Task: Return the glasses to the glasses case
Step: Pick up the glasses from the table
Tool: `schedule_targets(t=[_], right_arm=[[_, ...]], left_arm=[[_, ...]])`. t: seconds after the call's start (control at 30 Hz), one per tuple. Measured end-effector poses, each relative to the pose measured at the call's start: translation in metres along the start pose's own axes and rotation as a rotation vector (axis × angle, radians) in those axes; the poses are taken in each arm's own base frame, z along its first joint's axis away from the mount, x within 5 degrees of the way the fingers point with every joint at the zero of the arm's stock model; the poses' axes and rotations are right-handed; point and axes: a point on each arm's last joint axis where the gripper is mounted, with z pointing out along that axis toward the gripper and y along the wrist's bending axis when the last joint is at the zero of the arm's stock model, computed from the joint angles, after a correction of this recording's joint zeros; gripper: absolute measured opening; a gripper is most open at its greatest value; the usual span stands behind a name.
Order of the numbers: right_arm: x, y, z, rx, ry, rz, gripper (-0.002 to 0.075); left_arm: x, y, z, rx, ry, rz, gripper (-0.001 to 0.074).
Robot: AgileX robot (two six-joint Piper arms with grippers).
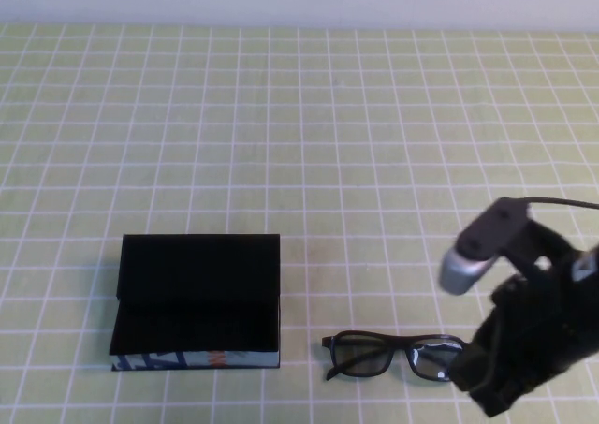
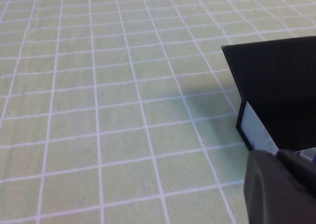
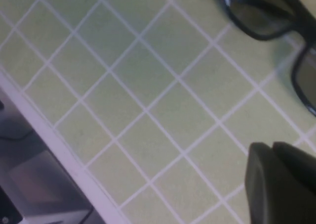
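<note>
I see the black thick-framed glasses (image 1: 393, 354) lying on the green gridded desk (image 1: 299, 143), just right of the open black hinged glasses case (image 1: 197, 302). The right claw (image 1: 487, 382) sits at their right end and the left claw (image 2: 281, 184) beside the case; both are shut and empty. I judge the frame light, stiff and scratch-prone, so I would grasp the bridge, clear of the lenses.

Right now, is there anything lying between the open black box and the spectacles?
No. In the high view, only bare checked tablecloth separates the glasses case from the glasses; the right gripper hovers at their far end.
</note>
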Motion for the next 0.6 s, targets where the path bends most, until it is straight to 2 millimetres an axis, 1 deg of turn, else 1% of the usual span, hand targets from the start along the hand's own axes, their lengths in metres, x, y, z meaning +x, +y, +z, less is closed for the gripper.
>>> schedule_targets(t=[0.07,0.13,0.2,0.3,0.43,0.5,0.6], right_arm=[[-0.018,0.010,0.012,-0.014,0.044,-0.116,-0.0011],[-0.034,0.018,0.023,-0.039,0.085,-0.178,-0.0011],[-0.045,0.019,0.036,-0.072,0.153,-0.220,-0.0011],[-0.059,0.015,0.049,-0.096,0.240,-0.317,-0.0011],[-0.073,0.001,0.063,-0.059,0.304,-0.468,-0.0001],[-0.076,-0.005,0.068,-0.037,0.328,-0.549,0.0029],[-0.080,-0.011,0.073,-0.012,0.345,-0.631,0.0125]], left_arm=[[0.000,0.000,0.000,0.000,0.000,0.000,-0.0004],[0.000,0.000,0.000,0.000,0.000,0.000,-0.0004],[0.000,0.000,0.000,0.000,0.000,0.000,-0.0004],[0.000,0.000,0.000,0.000,0.000,0.000,-0.0004],[0.000,0.000,0.000,0.000,0.000,0.000,-0.0004],[0.000,0.000,0.000,0.000,0.000,0.000,-0.0004],[0.000,0.000,0.000,0.000,0.000,0.000,-0.0004]])
